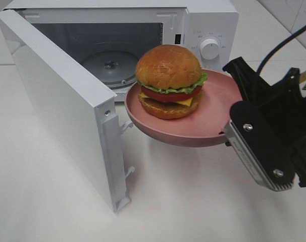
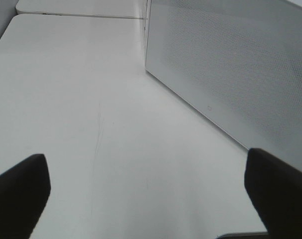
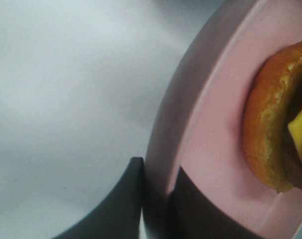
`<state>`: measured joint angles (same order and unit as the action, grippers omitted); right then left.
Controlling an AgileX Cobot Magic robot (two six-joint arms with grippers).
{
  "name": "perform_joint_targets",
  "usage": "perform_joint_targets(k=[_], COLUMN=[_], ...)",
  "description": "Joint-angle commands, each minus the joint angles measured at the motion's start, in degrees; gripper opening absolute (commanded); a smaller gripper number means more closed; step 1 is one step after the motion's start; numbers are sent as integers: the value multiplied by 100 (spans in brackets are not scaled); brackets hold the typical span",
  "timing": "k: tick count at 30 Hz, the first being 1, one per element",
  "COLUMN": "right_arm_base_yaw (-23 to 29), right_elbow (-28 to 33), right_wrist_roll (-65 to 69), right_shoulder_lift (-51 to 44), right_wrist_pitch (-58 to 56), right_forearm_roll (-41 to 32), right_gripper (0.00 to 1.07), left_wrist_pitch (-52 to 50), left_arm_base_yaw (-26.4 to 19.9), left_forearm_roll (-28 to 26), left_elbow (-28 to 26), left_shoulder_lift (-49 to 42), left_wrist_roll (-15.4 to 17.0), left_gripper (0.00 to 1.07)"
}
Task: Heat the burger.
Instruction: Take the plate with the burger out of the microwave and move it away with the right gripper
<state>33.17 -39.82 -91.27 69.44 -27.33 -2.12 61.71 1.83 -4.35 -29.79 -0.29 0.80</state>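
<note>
Burger [image 1: 169, 81], glossy domed bun over ruffled lettuce, tomato, cheese and patty, sits on a smooth round pink plate [image 1: 213, 116] held in the air before the open white microwave [image 1: 203, 25], door [image 1: 57, 101] swung left. Left gripper [image 2: 146, 191] spread over bare table [image 2: 81, 99], seen only by left wrist. Right gripper [image 3: 158, 209] pinches plate rim.

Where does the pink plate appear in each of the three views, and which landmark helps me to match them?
Exterior high: the pink plate is right of centre, held off the table before the open microwave.
Left wrist: not in it; only the microwave's door and the table show.
Right wrist: the plate's rim fills the right side, pinched by the right tool.
Shared landmark: the burger, seen in the exterior and right wrist views.
</note>
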Motion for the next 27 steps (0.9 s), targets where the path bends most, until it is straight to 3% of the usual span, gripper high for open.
perform_joint_targets(k=[1, 27], right_arm_base_yaw=[-23, -23], right_elbow=[286, 1180], right_wrist_roll=[321, 1982], right_shoulder_lift=[-659, -3266], right_wrist_pitch=[40, -1547], right_forearm_roll=[275, 1215], right_gripper=[0, 0], left_wrist_pitch=[-57, -57], left_arm_base_yaw=[-23, -23], left_forearm_roll=[-11, -11], left_elbow=[17, 17], left_shoulder_lift=[-97, -97], left_wrist_roll=[-6, -6], left_gripper=[98, 98])
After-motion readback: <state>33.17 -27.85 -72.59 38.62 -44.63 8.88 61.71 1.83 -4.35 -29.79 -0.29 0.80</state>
